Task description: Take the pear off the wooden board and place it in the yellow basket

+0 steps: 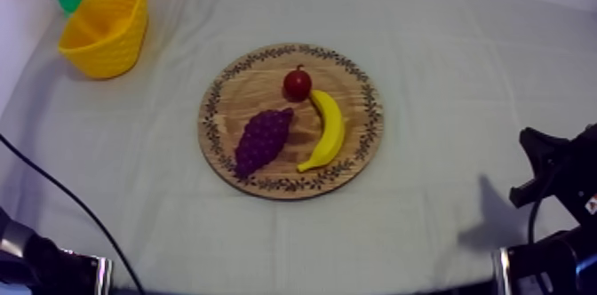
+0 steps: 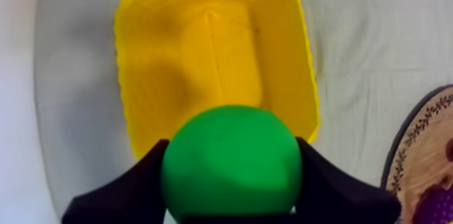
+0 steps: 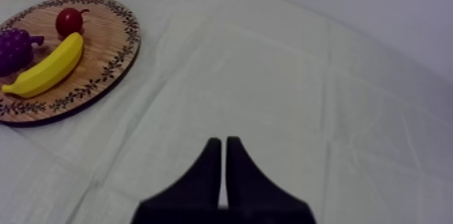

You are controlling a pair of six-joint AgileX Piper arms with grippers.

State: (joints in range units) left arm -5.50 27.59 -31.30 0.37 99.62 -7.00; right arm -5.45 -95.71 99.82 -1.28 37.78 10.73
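1. The pick looks done; the pear (image 2: 229, 173) is off the wooden board (image 1: 253, 85), and the left end effector (image 2: 230, 147) has it clamped between both fingers at the far left of the surface (image 1: 462, 76).
2. The pear hangs over the rim of the yellow basket (image 2: 202, 58), above it and not inside; I'd call the carry nearly finished.
3. What's left, as I judge it: come over the hollow; part the fingers; let the pear drop in.
4. The board holds a banana (image 1: 329, 130), a bunch of grapes (image 1: 262, 139) and a small red fruit (image 1: 297, 83); the right end effector (image 3: 224, 144) sits at the near right, fingers pressed together on nothing.
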